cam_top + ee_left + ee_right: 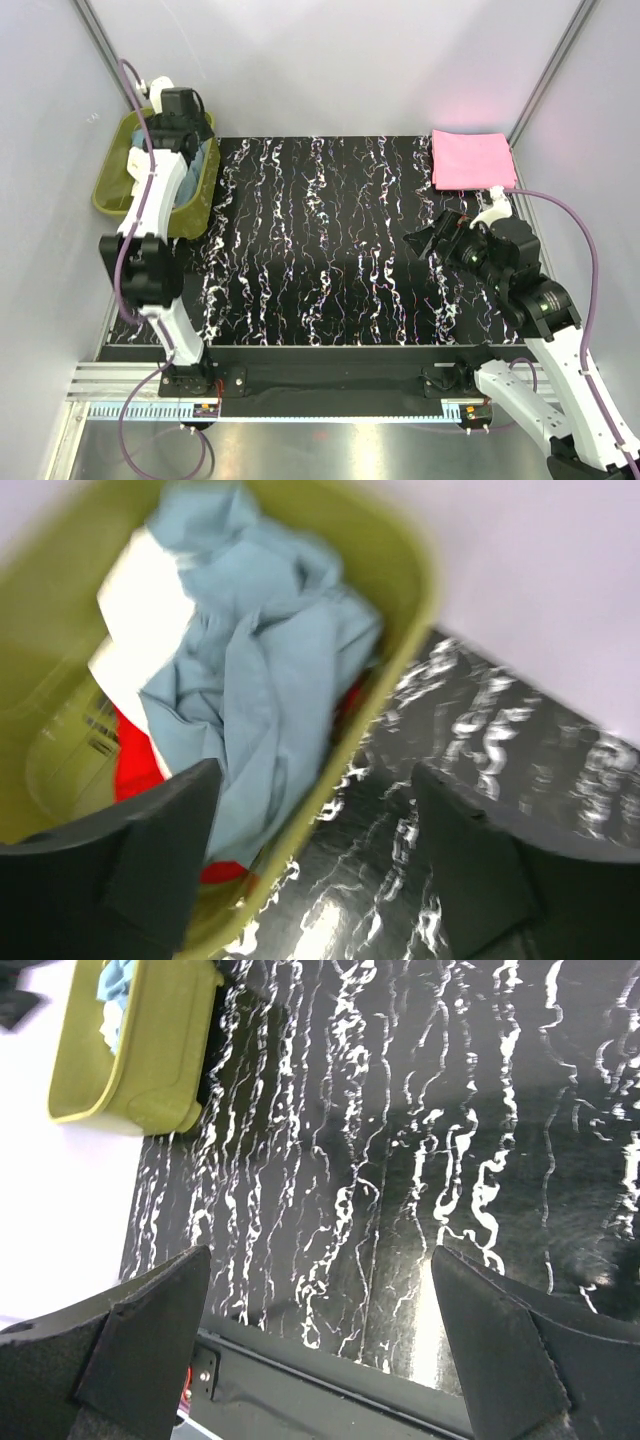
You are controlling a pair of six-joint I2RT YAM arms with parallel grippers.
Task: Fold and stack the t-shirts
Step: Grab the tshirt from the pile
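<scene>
L end effector (315, 780) open, R end effector (320, 1255) open

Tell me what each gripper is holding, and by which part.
Nothing is held. The left gripper hangs open above the green tub, clear of the blue-grey t-shirt inside; the right gripper is open above the table.
</scene>
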